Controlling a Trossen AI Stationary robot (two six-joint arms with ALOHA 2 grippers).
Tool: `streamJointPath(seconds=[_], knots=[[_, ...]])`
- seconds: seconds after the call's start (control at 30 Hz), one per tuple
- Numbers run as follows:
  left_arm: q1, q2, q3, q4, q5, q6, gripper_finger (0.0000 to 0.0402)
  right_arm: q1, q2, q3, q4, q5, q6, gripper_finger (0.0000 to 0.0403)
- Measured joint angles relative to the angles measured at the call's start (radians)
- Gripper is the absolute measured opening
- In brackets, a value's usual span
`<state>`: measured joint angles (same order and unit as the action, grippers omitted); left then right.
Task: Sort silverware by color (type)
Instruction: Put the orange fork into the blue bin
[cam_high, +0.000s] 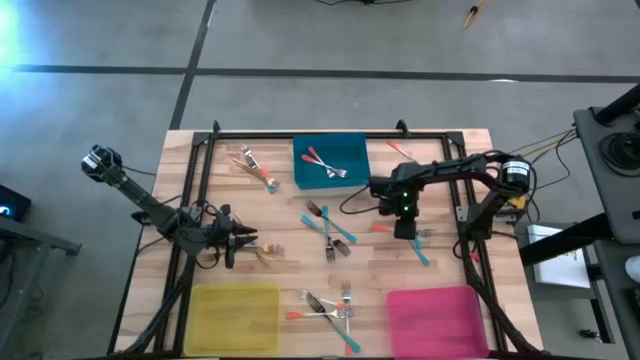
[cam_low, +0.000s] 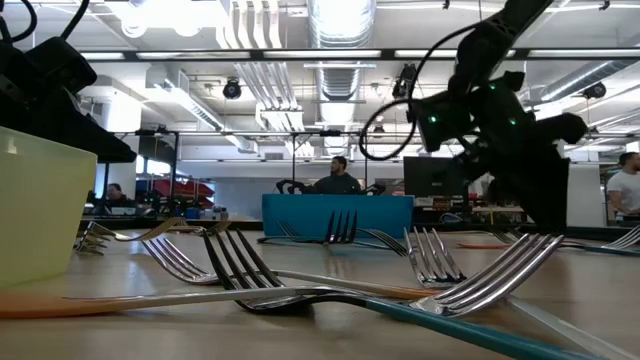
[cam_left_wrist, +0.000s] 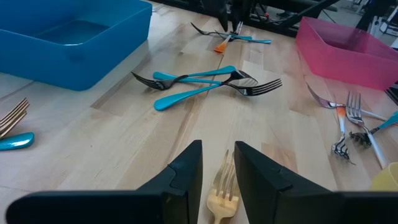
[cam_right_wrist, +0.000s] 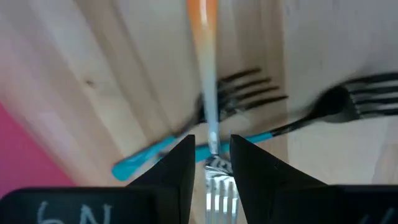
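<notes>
My left gripper (cam_high: 248, 240) is low over the table's left-middle. It is open, and its fingers stand on either side of an all-gold fork's head (cam_left_wrist: 224, 183), which lies on the wood. My right gripper (cam_high: 405, 228) points down right of centre, part open over a fork with a red-orange handle (cam_right_wrist: 203, 37). Under it lie a teal-handled fork (cam_right_wrist: 143, 163) and dark-tined forks (cam_right_wrist: 249, 93). More teal forks (cam_high: 328, 228) cross at mid-table. Others lie near the front edge (cam_high: 330, 310) and at the far left (cam_high: 255, 165). My left gripper: whether its fingers touch the gold fork, I cannot tell; one finger (cam_left_wrist: 258, 177) shows right against the head's edge. My right gripper holds nothing yet; its parted fingers are above the red-orange-handled fork's silver neck and head (cam_right_wrist: 213, 168). The handle sticks out past the fingertips.
A blue bin (cam_high: 350, 178) at the far middle holds two red-handled forks (cam_high: 322, 163). A yellow bin (cam_high: 235, 315) sits at the near left and a pink bin (cam_high: 435, 318) at the near right. A dark frame rail (cam_high: 200, 170) borders the table.
</notes>
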<state>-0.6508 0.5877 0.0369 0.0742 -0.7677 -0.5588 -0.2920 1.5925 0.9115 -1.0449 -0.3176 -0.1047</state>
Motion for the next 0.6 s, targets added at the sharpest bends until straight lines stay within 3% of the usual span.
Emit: streamJointPath(seconds=[0.6], knots=[[0.0, 0.0, 0.0, 0.0, 0.0, 0.0, 0.0077, 0.001, 0.0, -0.064, 0.103, 0.032, 0.016, 0.0091]])
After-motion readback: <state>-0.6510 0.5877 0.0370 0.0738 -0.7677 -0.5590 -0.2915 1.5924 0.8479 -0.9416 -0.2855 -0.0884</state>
